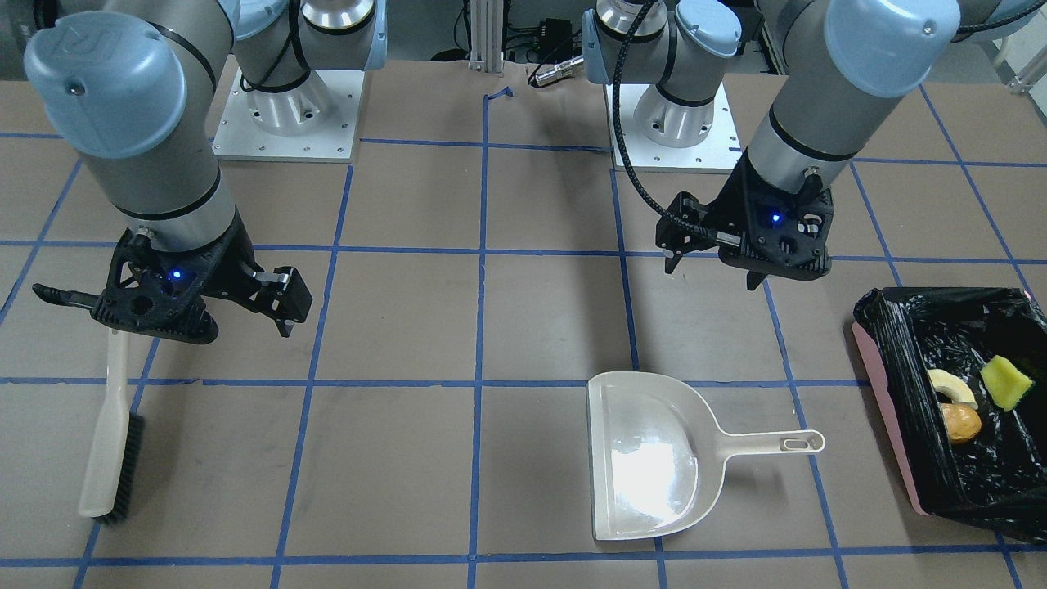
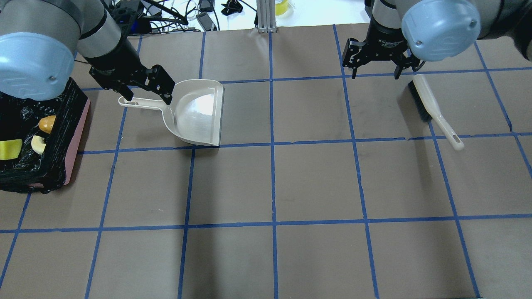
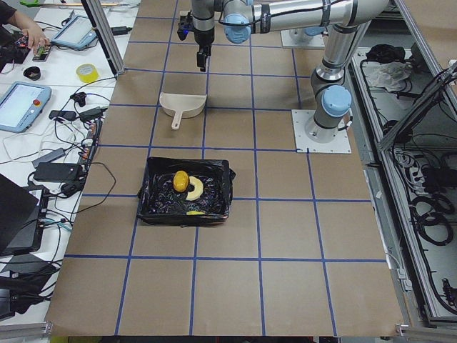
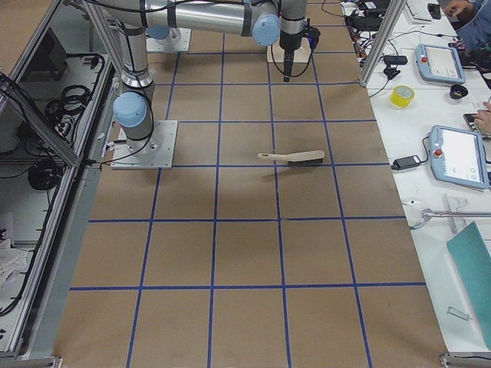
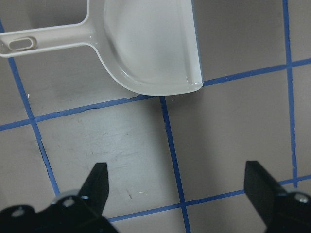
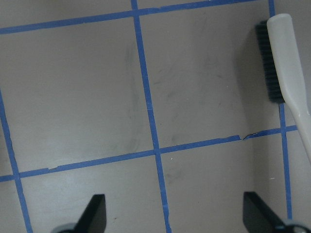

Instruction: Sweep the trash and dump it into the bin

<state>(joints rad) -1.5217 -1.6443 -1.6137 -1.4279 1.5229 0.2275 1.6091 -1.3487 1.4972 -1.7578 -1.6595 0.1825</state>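
Note:
The bin [image 1: 906, 325], pink with a black bag, holds all three trash pieces: the tan croissant [image 1: 953, 384], the yellow-green sponge wedge [image 1: 1006, 382] and the amber lump [image 1: 961, 423]. It sits at the left edge of the overhead view [image 2: 77, 137]. The off-white dustpan [image 2: 195, 112] lies empty on the table. My left gripper [image 2: 145, 95] hovers open and empty over the table beside the dustpan. The brush [image 2: 432, 108] lies flat on the table. My right gripper [image 2: 375, 74] is open and empty beside the brush's bristle end.
The table is brown paper with a grid of blue tape lines [image 2: 272, 145]. The arm bases [image 1: 286, 114] stand at the robot's side of the table. Operators' tablets and cables lie on side benches [image 3: 28, 103] beyond the table's edge.

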